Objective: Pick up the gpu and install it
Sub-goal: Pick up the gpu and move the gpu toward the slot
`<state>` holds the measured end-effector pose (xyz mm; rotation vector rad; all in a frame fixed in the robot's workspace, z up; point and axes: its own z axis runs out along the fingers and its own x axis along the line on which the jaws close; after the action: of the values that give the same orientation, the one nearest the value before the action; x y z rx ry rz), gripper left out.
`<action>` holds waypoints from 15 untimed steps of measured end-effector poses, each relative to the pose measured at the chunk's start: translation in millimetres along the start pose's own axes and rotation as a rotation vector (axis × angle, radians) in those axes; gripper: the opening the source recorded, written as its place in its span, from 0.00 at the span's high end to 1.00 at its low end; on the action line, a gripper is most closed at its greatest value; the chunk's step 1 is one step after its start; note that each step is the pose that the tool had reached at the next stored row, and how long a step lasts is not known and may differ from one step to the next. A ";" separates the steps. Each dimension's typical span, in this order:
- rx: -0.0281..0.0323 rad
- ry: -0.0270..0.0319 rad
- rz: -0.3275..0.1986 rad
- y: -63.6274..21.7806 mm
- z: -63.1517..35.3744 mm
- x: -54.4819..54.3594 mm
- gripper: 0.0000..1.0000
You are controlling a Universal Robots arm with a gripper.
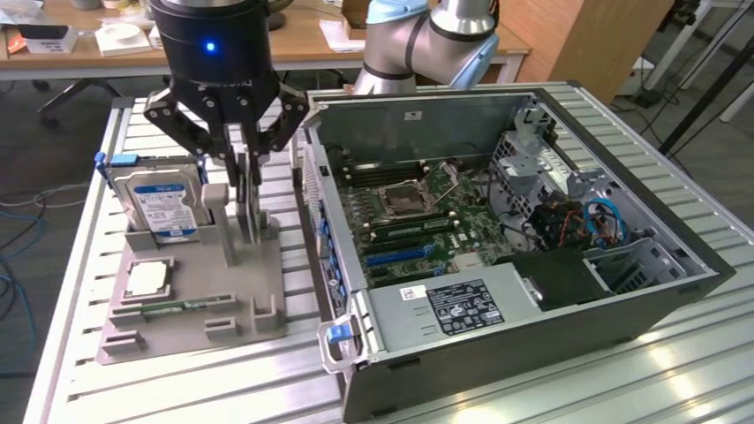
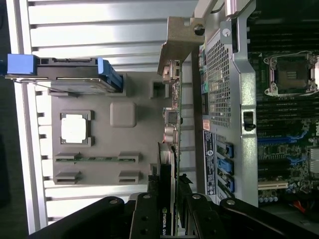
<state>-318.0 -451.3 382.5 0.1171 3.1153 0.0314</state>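
Observation:
The gpu (image 1: pixel 250 216) is a thin black card with a silvery end bracket. It stands on edge over the grey parts holder (image 1: pixel 189 329), just beside the open computer case (image 1: pixel 659 291). My gripper (image 1: pixel 246 185) comes straight down on it. In the wrist view the gpu (image 2: pixel 172 124) runs edge-on between the two fingers, and my gripper (image 2: pixel 168 211) is shut on its black end. Its lower edge sits at the holder's surface. I cannot tell whether it is lifted clear.
On the holder (image 2: pixel 142 144) rest a blue-labelled hard drive (image 1: pixel 162 205), a square processor (image 1: pixel 147 278) and a green memory stick (image 1: pixel 189 306). The case lies on its side with the motherboard (image 1: pixel 412 208) and blue slots (image 1: pixel 395 256) exposed. A slatted metal table (image 1: pixel 589 389) carries everything.

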 end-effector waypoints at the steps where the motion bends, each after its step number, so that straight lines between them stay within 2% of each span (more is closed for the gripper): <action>1: -0.0005 0.0000 0.000 0.0 -1.1 0.0 0.73; 5: -0.0016 0.0000 0.000 0.1 -4.9 -0.1 0.73; 13: -0.0015 0.0001 0.000 0.1 -5.1 -0.1 0.73; 15: -0.0016 0.0001 0.000 0.2 -12.7 -0.3 0.73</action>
<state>-318.0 -451.3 395.2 0.1171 3.1154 0.0338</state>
